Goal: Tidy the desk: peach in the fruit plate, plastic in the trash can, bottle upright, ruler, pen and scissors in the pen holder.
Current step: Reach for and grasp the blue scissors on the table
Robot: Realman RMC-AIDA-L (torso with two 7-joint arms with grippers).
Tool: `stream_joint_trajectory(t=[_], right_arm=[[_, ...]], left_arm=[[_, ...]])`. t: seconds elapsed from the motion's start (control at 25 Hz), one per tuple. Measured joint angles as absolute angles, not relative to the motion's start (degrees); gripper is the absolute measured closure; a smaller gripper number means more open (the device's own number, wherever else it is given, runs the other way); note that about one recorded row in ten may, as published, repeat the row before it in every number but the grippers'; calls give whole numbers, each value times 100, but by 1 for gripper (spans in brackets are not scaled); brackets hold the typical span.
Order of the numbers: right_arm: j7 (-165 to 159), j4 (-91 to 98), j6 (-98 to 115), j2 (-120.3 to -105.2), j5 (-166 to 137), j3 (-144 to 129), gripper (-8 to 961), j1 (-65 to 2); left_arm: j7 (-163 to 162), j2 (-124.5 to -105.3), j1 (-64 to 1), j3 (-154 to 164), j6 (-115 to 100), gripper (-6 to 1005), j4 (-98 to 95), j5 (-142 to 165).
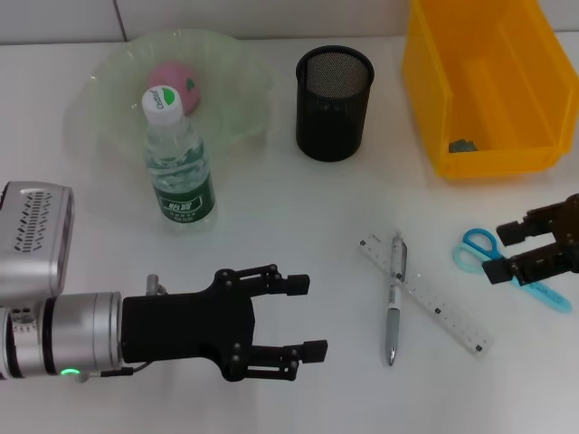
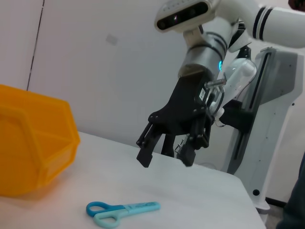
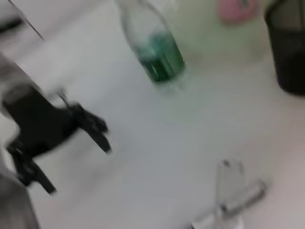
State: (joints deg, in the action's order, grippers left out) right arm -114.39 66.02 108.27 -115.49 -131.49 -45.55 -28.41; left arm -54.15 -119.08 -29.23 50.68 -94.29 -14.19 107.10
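Note:
The pink peach (image 1: 176, 78) lies in the green glass fruit plate (image 1: 109, 86). Just in front of the plate the bottle (image 1: 178, 158) stands upright. The black mesh pen holder (image 1: 335, 101) is behind the crossed ruler (image 1: 434, 307) and pen (image 1: 394, 303). At the right lie the blue scissors (image 1: 473, 248), with my right gripper (image 1: 498, 253) open just above their blades. My left gripper (image 1: 312, 316) hovers open and holds nothing, near the front left. The left wrist view shows the right gripper (image 2: 164, 160) open above the scissors (image 2: 121, 212).
The yellow bin (image 1: 425, 99) stands at the back right with a small grey-green scrap (image 1: 463, 145) inside. The right wrist view shows the bottle (image 3: 155, 47), the pen holder (image 3: 288, 47) and the left gripper (image 3: 78, 168) farther off.

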Motion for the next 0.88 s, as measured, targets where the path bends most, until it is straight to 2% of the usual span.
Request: stream_joint_trajectory(t=[0.12,0.2,0.88], right_arm=[[-12107,7336,10835,-11724,-13764,-5004,176,-2975],[-12657,7837,10794,-11899,-14338,-5504,176,-3113],[-14678,7983,9750,-11948,-15911,-7835,193,-3398]], left_arm=[[-5414,-11909,-2937,5070,-9343,174,-1414,10710],[-5414,-11909,-2938,5072,-9292,175,-1412,10709],[-5405,-11909,-2944,5071,-9148,176,-1353,10695]])
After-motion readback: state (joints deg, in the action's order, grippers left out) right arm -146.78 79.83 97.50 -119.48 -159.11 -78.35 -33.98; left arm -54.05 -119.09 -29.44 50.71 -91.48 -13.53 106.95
